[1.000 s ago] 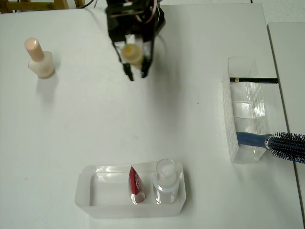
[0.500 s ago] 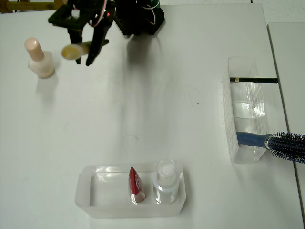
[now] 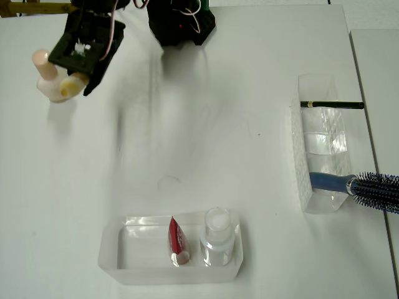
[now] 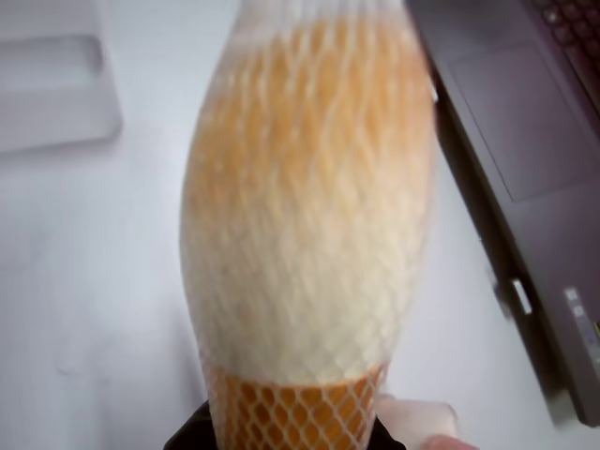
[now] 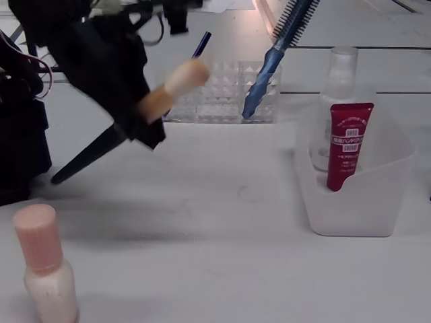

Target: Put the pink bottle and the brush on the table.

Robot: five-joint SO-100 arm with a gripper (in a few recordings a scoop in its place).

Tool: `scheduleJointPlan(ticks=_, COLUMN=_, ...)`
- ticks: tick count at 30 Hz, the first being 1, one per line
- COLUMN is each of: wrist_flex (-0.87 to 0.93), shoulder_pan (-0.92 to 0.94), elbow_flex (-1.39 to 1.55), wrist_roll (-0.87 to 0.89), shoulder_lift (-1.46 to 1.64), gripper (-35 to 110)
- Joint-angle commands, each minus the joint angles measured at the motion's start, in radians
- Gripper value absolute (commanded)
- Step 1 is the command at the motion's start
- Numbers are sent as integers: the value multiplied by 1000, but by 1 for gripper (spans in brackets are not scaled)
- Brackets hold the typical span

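Overhead view first: we see the gripper (image 3: pixel 80 78) at the upper left of the table (image 3: pixel 187 149), pinching the brush (image 3: pixel 72 86), whose cream tip juts out beside the pink bottle (image 3: pixel 53 78). That bottle stands upright on the bare tabletop, so we judge its half of the task done.

From the side, the brush (image 5: pixel 168 91) hangs tilted in the air, well above the surface, with its black handle running down past the gripper (image 5: pixel 138 121). At the wrist, the bristles (image 4: pixel 309 197) sit inside a fine mesh sleeve above the gold ferrule.

We take the brush to be very light, stiff along the handle and soft at the head. The best hold is on the handle or ferrule, as now, never on the bristles, which would crush. Being round and slim, it may roll once let go.

The tabletop is plain, white, flat and smooth, with plenty of free space around the bottle. Near the lower edge a clear tray (image 3: pixel 124 261) holds a red sachet (image 3: pixel 176 240) and a clear bottle (image 3: pixel 218 237). To the right another clear tray (image 3: pixel 321 134) carries a black pencil (image 3: pixel 333 104) and a blue hairbrush (image 3: pixel 368 187). A laptop (image 4: pixel 525 141) lies at the wrist view's right.
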Motion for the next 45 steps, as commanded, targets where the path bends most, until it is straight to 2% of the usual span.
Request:
scheduleJointPlan(ticks=1, wrist_flex=-75, shoulder_pan=51, elbow_flex=54, wrist_roll=-74, shoulder_lift=37, gripper=0)
scheduleJointPlan(ticks=6, wrist_flex=-175, shoulder_pan=110, elbow_flex=172, wrist_roll=-161, shoulder_lift=34, gripper=0)
scheduleJointPlan(ticks=16, wrist_flex=-377, shoulder_pan=115, elbow_flex=377, wrist_roll=-232, shoulder_lift=20, gripper=0)
scheduleJointPlan(ticks=26, wrist_flex=-471, shoulder_pan=167, elbow_flex=523, wrist_roll=-276, shoulder_lift=-3, gripper=0)
scheduleJointPlan(ticks=45, wrist_flex=-652, shoulder_pan=169, elbow_flex=505, wrist_roll=-293, shoulder_lift=-249, gripper=0)
